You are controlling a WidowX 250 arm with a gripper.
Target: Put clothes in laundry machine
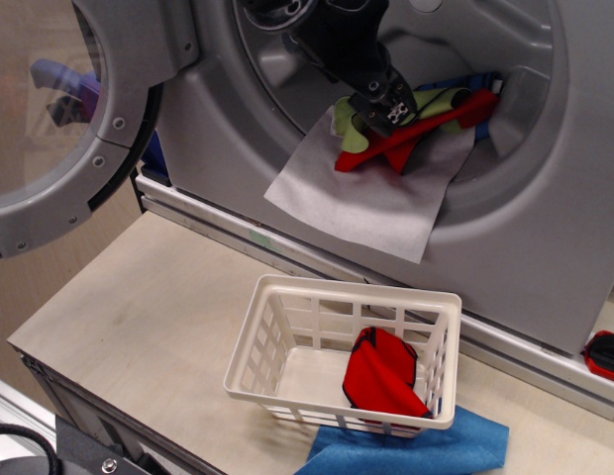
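Pale wood worktop (158, 307) runs below the laundry machine (545, 247), whose grey-rimmed door (59, 129) hangs open at nine o'clock. We see the clothes split between two places. In the drum mouth at twelve o'clock a red cloth (411, 139) and a lime green cloth (349, 119) lie on a pale grey sheet (371, 203) that spills out over the lip, with a bit of blue cloth (456, 87) behind them. Down at six o'clock the white lattice basket (287, 346) holds a black-edged red piece (384, 374); a larger blue cloth (426, 445) lies on the worktop, partly under the basket's near edge, and another red piece (606, 354) sits at the frame's three o'clock edge.

All of this looks light, limp and unbreakable — it should bunch and drape rather than slip. We would pinch the basket's red piece at a raised fold near its middle, coming straight down past the rim.

Our pincer (384, 107) hovers over the cloths in the drum; its dark fingers blur against the arm, so we cannot tell whether they are apart or together.

Basket walls crowd the low grasp — and the overhanging grey sheet may still slide out.
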